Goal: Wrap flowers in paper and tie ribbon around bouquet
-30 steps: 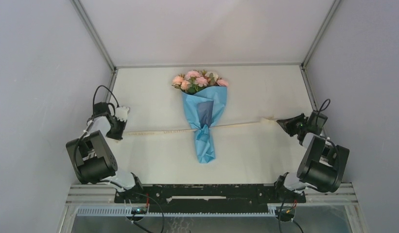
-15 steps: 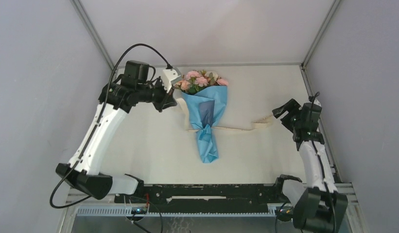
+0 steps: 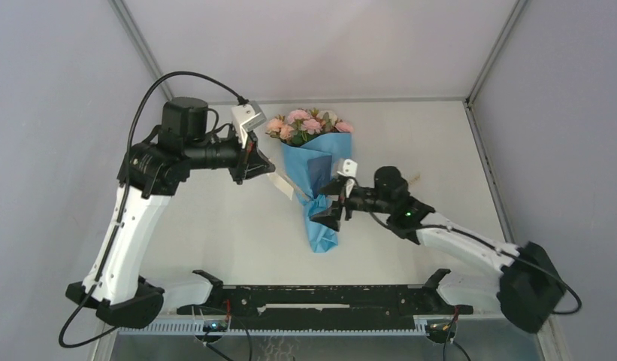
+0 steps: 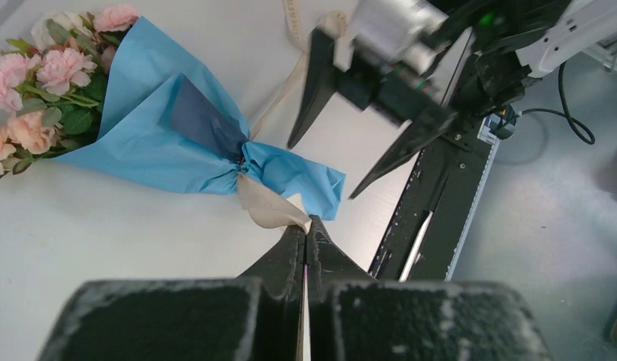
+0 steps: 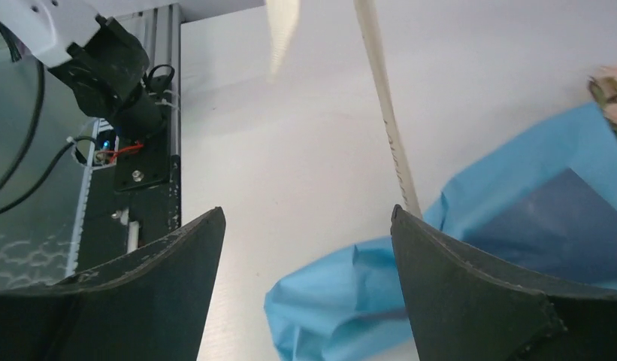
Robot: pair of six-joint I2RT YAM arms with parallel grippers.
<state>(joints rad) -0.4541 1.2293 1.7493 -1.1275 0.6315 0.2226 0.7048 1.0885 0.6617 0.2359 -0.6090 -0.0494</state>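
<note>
White tabletop (image 3: 215, 226) boxed by grey walls (image 3: 57, 113); bouquet (image 3: 318, 169) lay at centre, blooms toward far edge. Left arm arched high from the left; left hand (image 4: 306, 226) clenched on the ribbon (image 4: 269, 209) running from the bouquet's neck. Right arm stretched low; right hand (image 3: 328, 204) spread wide over the cone's narrow end, released.

bouquet (image 3: 317, 167) sits mid table (image 3: 230, 237). ribbon (image 3: 284, 185) strung from its waist up to the left gripper (image 3: 266, 167) blocks that side, right gripper (image 3: 327, 204) crowds the other. near-left and far-right table is open to pass.
</note>
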